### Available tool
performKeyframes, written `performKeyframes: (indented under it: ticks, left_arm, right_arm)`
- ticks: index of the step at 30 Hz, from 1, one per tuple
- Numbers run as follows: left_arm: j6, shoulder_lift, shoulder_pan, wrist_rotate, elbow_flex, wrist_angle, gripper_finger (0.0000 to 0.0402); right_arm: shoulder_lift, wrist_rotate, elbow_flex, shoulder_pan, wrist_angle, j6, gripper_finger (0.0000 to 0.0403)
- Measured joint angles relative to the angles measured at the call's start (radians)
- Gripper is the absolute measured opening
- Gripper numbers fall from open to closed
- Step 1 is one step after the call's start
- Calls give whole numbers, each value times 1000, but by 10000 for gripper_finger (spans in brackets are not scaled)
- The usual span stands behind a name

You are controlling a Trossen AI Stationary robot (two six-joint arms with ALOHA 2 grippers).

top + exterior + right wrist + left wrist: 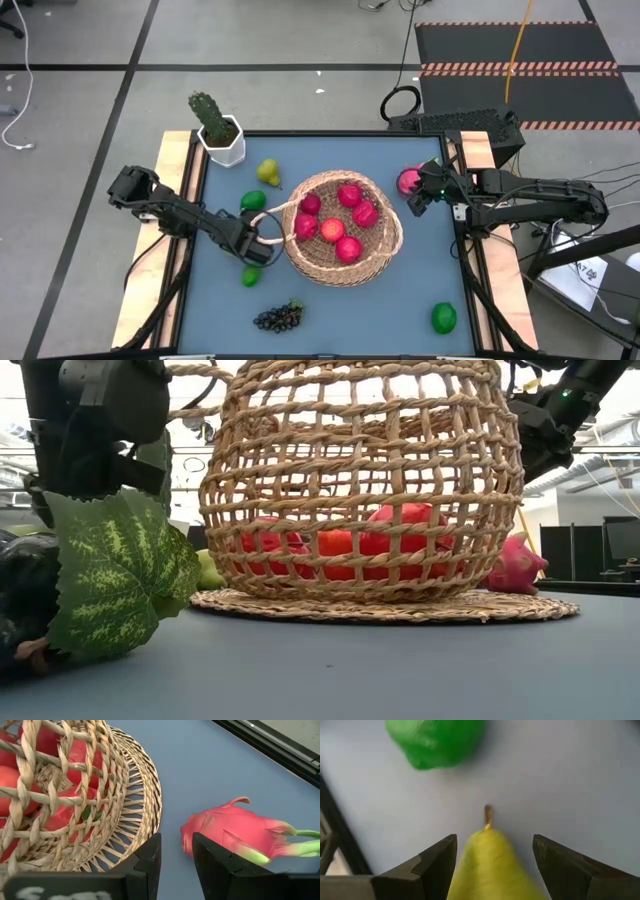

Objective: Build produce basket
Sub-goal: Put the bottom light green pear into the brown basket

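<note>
Loading is part done: red apples (348, 222) already lie in the basket (390, 240). The left gripper (490, 865), just beside the basket's left side, is open near a yellow pear (490, 860); next it needs gripping and lifting over the rim. The right gripper (176, 865), jaws narrow and empty, hovers by the dragon fruit (240, 836) at the basket's right

The basket (360, 480) is rough woven wicker, tan and matt, with a flat coiled rim. Desk (400, 290) top is smooth matt blue with pale wood side rails. The pear (490, 865) near the left hand (495, 865) fingers looks smooth, kinda waxy. Dragon fruit (235, 832) just past the right hand (176, 860) has a slightly glossy plastic look.
</note>
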Motion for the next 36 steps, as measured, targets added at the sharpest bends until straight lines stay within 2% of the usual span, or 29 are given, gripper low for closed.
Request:
performKeyframes:
  ticks: [7, 14, 22, 28, 36]
  left_arm:
    - [49, 0, -37, 76, 0, -29, 262]
    - [211, 0, -64, 155, 0, -28, 262]
    - [387, 0, -77, 142, 0, -15, 262]
    - [519, 0, -77, 89, 0, 87, 262]
    - [534, 0, -35, 57, 0, 95, 262]
  right_arm:
    - [0, -1, 0, 0, -2, -15, 103]
    - [0, -1, 0, 0, -2, -18, 103]
    - [0, -2, 0, 0, -2, -11, 103]
    - [0, -2, 0, 0, -2, -11, 103]
    - [0, -28, 0, 1, -2, -19, 103]
